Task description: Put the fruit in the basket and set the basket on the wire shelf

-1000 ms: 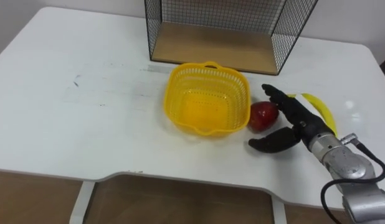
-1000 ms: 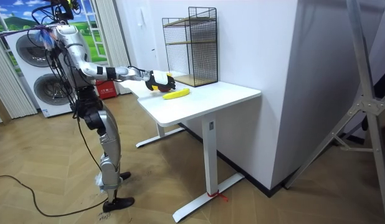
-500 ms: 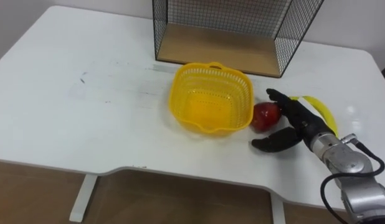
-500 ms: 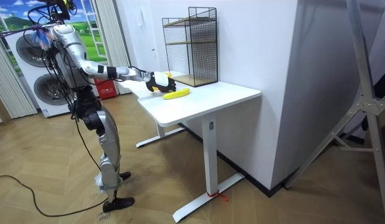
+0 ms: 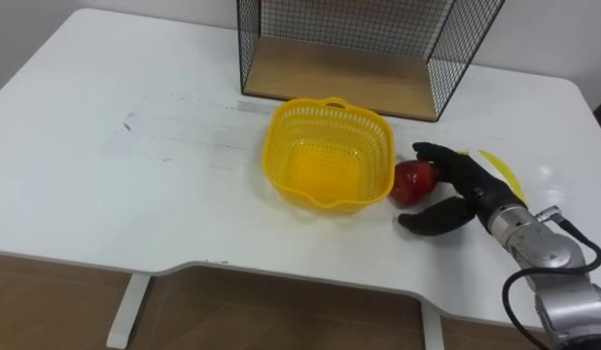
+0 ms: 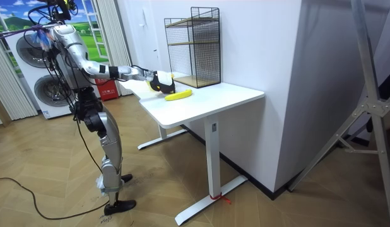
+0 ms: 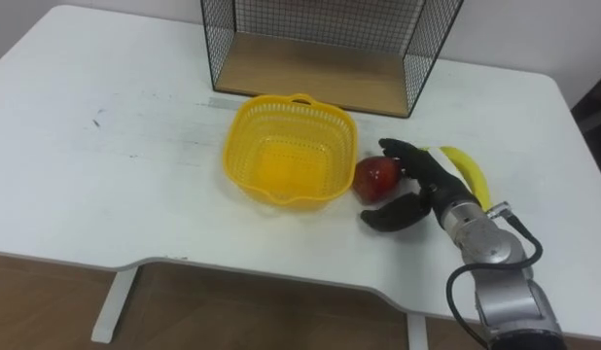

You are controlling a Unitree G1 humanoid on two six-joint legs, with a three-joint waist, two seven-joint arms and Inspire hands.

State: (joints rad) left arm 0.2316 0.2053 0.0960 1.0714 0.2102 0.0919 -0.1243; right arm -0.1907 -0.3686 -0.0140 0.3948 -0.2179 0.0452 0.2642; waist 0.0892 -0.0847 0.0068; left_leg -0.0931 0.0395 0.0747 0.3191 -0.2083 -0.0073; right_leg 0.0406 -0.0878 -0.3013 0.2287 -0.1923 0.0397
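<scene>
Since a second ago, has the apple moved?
No. The apple lies just right of the yellow basket, as before, with the open right hand reaching around it.

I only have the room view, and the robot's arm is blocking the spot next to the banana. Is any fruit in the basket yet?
Observer: No. In the eye views the yellow basket is empty.
Operator: Where is the apple, then?
Observer: The red apple sits on the table, right against the basket's right wall.
Operator: Has the right hand closed on it?
Observer: Not yet. The right hand is open, with its fingers at the apple's right side and its thumb spread out on the near side.
</scene>
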